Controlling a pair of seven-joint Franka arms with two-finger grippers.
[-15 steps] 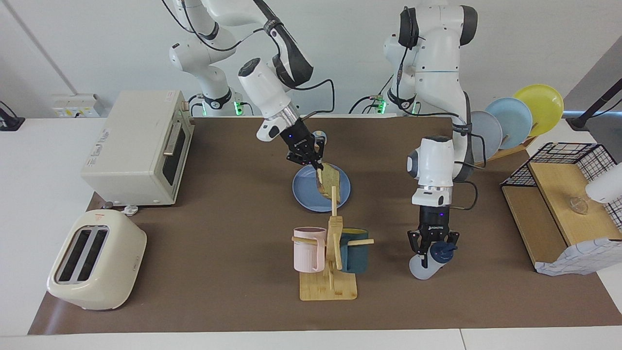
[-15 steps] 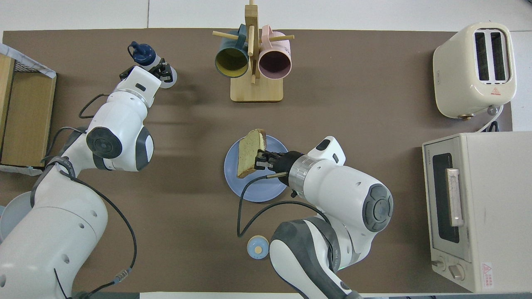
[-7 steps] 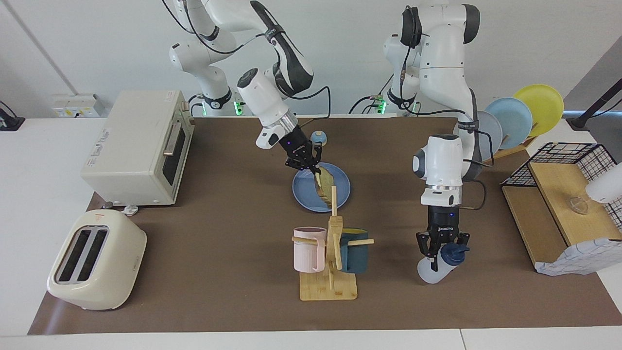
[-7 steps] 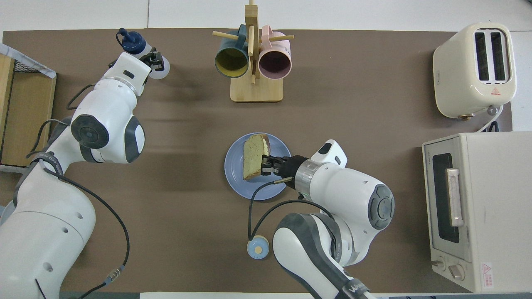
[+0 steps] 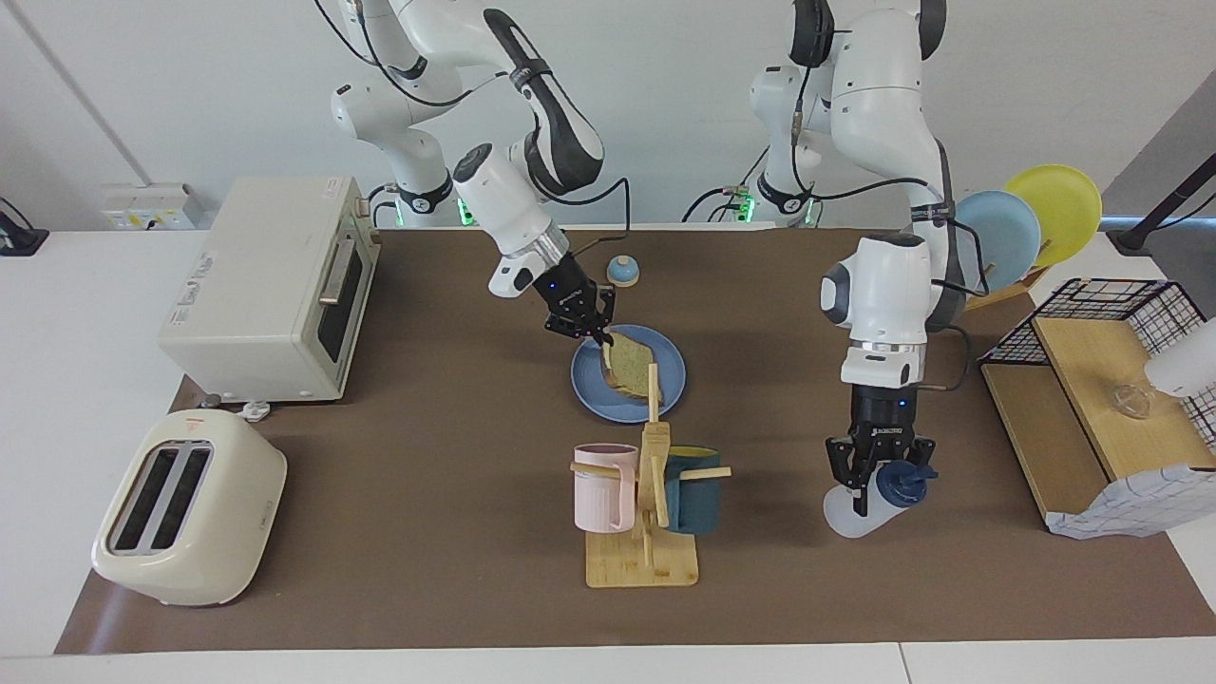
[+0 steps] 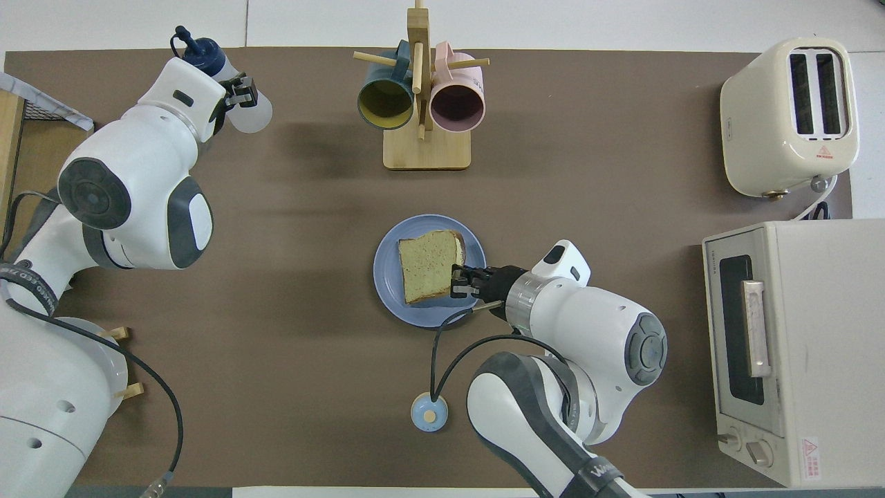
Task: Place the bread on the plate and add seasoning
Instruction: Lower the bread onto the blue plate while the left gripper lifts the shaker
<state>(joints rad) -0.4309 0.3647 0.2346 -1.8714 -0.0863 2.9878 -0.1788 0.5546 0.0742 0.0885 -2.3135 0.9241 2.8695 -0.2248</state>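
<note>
Moved: the bread (image 6: 430, 265), tilted on edge over the plate (image 6: 394, 304) a second ago, now lies almost flat on it; the left arm has carried the seasoning bottle (image 5: 872, 501) toward its own end of the table.
Toaster (image 5: 185, 508): cream, two slots, at the right arm's end, farther from the robots than the toaster oven.
Toaster oven (image 5: 271, 285): cream, near the right arm's base.
Right gripper (image 5: 587, 332): low at the plate's rim, fingertips clamped on the bread's crust edge.
Bread: on the blue plate, mid-table, one edge pinched.
Bell (image 5: 622, 273): small, blue-domed, nearer to the robots than the plate.
Mug rack (image 5: 644, 532): wooden, pink and dark teal mugs hung on it, farther from the robots than the plate.
Left gripper (image 5: 879, 472): fingers closed on the bottle well below its navy cap.
Seasoning bottle: tilted in that grip, over the mat between the mug rack and the wire basket (image 5: 1130, 323).
</note>
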